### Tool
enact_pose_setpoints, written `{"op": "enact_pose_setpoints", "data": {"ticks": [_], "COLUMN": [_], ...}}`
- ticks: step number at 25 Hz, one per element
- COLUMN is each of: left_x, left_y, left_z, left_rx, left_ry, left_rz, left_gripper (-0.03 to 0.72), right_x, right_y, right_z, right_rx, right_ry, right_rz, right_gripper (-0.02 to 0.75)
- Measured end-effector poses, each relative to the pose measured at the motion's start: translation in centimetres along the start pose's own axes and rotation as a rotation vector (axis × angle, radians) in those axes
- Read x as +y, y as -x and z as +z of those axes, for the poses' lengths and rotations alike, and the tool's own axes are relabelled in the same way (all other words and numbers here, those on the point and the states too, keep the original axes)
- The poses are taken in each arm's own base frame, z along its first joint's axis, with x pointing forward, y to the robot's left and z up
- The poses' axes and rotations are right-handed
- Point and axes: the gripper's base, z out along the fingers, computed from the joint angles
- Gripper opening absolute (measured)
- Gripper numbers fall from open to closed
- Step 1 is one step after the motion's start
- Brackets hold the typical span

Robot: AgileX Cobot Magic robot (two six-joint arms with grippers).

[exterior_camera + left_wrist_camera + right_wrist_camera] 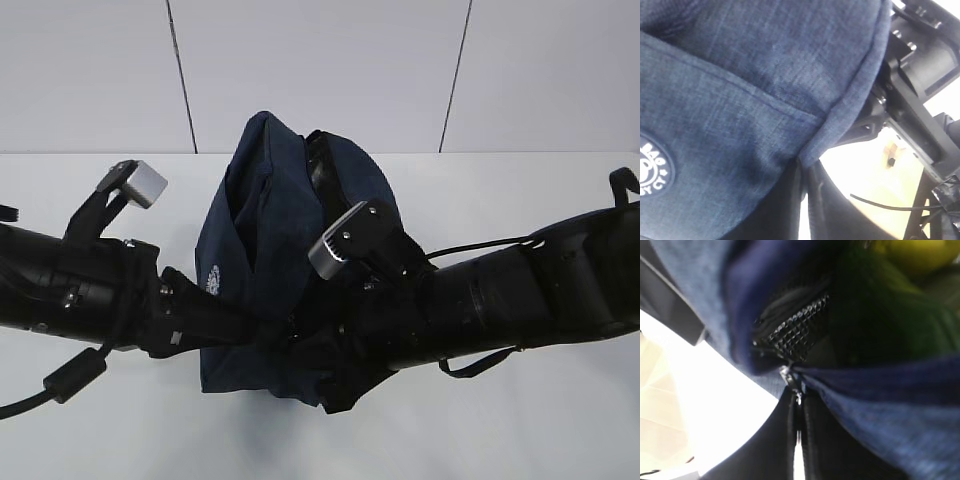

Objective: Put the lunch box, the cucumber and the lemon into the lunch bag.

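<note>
Lunch bag [262, 250] between hands, both touching

Boxy dark navy fabric lunch bag [260, 250] standing on a white table [560, 430], round white logo [212, 280] on its front, two black robot arms meeting at its base, pale panelled wall [320, 70] behind

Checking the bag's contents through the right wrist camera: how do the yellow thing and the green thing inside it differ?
The lemon is bright yellow; the cucumber is dark green. The lemon sits at the top edge of the view, mostly cut off; the cucumber fills more of the opening below it. Both are blurred, and both lie inside the lunch bag, behind its zipper.
</note>
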Motion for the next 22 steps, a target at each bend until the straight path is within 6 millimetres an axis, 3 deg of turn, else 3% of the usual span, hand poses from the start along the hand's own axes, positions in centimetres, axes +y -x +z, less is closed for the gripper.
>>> {"op": "enact_pose_setpoints", "data": {"ticks": [15,22], "left_x": [0.12,0.20], "left_y": [-0.01,-0.03], "left_z": [0.00,0.00], "left_rx": [0.002,0.003], "left_ry": [0.013,0.022], "left_rz": [0.001,0.003], "left_gripper": [-0.007,-0.007], "right_x": [0.20,0.83], "right_y": [-0.32,0.02], "right_z": [-0.01,-0.96], "right_rx": [0.040,0.073], "right_ry": [0.021,0.040], "right_rz": [0.071,0.054], "right_gripper": [0.008,0.008]}}
